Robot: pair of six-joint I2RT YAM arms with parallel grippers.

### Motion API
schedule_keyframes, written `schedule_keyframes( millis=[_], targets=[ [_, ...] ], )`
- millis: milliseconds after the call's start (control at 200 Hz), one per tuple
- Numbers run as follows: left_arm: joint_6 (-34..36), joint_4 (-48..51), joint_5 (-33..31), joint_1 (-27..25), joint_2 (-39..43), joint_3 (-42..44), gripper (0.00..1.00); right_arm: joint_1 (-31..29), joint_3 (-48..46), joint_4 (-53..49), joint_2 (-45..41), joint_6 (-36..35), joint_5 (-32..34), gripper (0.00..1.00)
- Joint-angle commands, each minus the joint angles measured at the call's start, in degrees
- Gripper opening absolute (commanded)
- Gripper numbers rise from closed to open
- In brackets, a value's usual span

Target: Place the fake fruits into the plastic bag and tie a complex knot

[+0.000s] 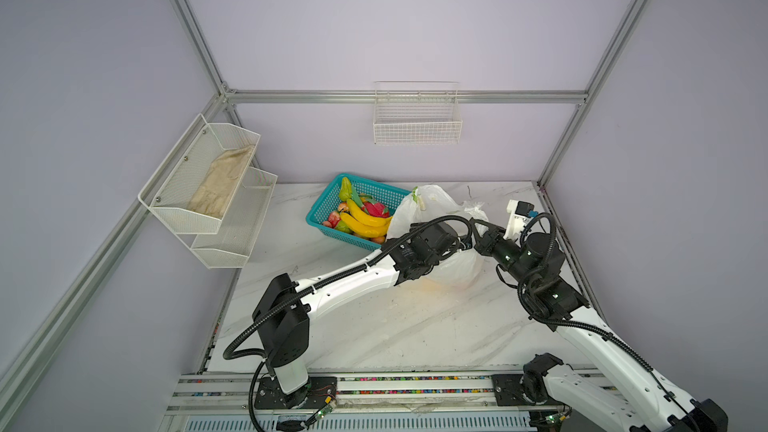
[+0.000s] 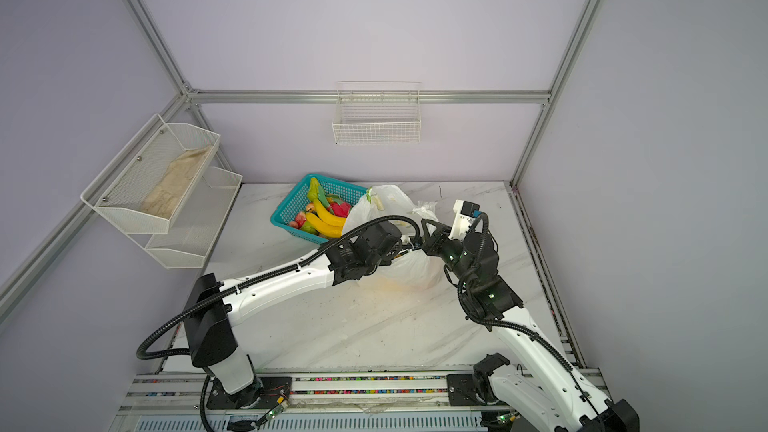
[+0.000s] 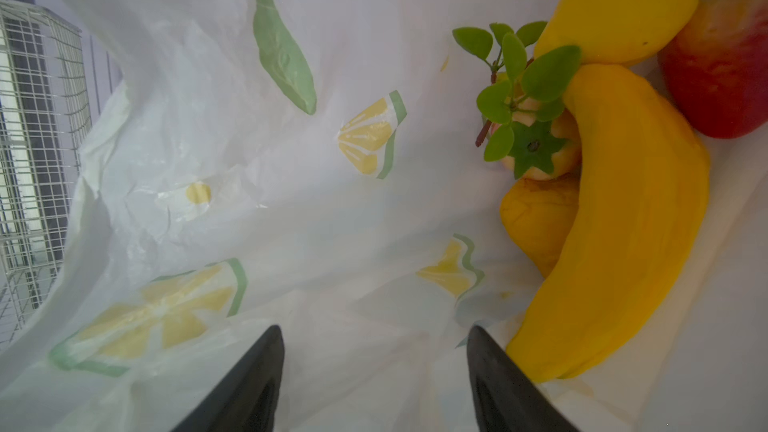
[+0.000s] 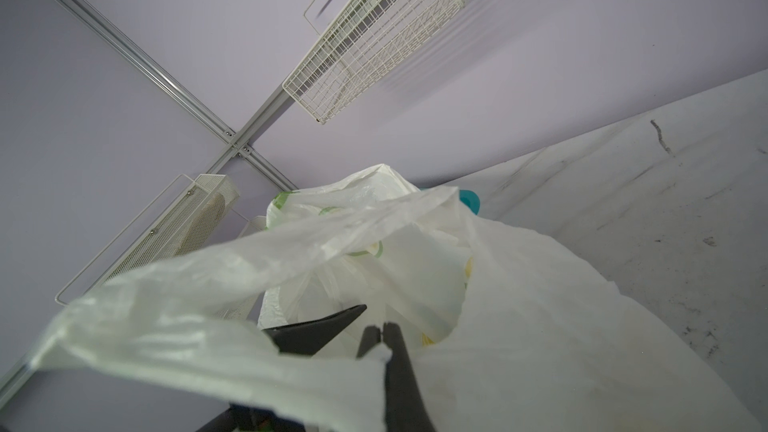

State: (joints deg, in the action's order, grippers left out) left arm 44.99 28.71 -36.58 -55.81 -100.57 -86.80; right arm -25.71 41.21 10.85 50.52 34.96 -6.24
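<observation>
Left claw stands open inside the bag. Its two dark fingers are well apart, with nothing between them except the lemon-printed plastic beyond. A yellow banana lies just beside one finger, its tip at the finger's edge; I cannot tell whether they touch. Farther ahead on that same side are more fruits in a close pile: a rounded yellow fruit, a red fruit, a small pale fruit with green leaves and a rounded orange-yellow fruit pressed against the banana.

Right claw is closed, pinching a thin fold of the bag's white plastic between its fingertips. A broad loose band of the same plastic stretches across in front of it, and the bag's open mouth lies just ahead.

In both top views the bag sits on the marble table between the two arms. The left claw is hidden inside it and the right claw is at its edge. Past the left claw, on the side away from the right claw, a teal basket rests against the bag. It holds bananas, a pink-red dragon fruit, a green pear and small red pieces.
</observation>
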Motion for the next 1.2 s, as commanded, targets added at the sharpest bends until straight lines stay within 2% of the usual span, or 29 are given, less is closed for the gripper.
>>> schedule_keyframes(
  millis=[0,115,205,300,590,645,740,840,900,1055,1135,1195],
  targets=[
    [3.0,-5.7,-6.0,0.6,0.0,-5.4,0.49,0.0,-0.7,0.8,-1.0,0.9,1.4,0.0],
    [2.5,-12.3,-6.0,1.2,1.8,-3.6,0.25,0.0,-0.8,0.6,-1.4,0.7,1.8,0.0],
    [0.5,-16.9,-4.4,1.6,4.4,-1.1,0.16,0.0,-0.8,0.2,-1.8,0.4,2.4,0.0],
    [-4.9,-18.7,-0.3,2.4,7.7,0.8,0.0,0.0,-0.9,-0.1,-2.2,0.1,3.0,0.0],
    [-25.3,-19.3,20.5,7.7,17.4,6.8,0.0,0.0,-0.2,-0.7,-2.4,-1.6,4.6,0.0],
    [-27.4,-19.3,22.7,8.6,18.7,7.8,0.0,0.0,0.2,-1.2,-2.4,-2.3,5.1,0.0],
    [-29.8,-16.5,23.0,8.6,19.0,7.9,0.0,0.0,0.9,-2.3,-2.1,-3.8,5.7,0.0],
    [-32.0,-11.5,24.8,8.6,18.1,6.5,0.24,0.0,1.2,-2.7,-2.2,-5.1,5.7,0.0],
    [-34.2,-9.4,26.3,8.7,17.3,5.5,0.33,0.0,1.2,-2.7,-2.2,-5.4,5.7,0.0],
    [-41.8,-4.5,26.3,8.6,15.7,1.6,0.42,0.0,1.1,-3.1,-1.9,-5.6,5.6,0.0],
    [-44.7,-1.5,22.1,8.5,14.4,-0.5,0.49,0.0,1.1,-3.2,-2.1,-5.7,5.5,0.0],
    [-45.1,0.5,16.3,8.0,13.4,-1.3,0.53,0.0,1.0,-3.4,-2.2,-5.7,5.4,0.0]
  ],
)
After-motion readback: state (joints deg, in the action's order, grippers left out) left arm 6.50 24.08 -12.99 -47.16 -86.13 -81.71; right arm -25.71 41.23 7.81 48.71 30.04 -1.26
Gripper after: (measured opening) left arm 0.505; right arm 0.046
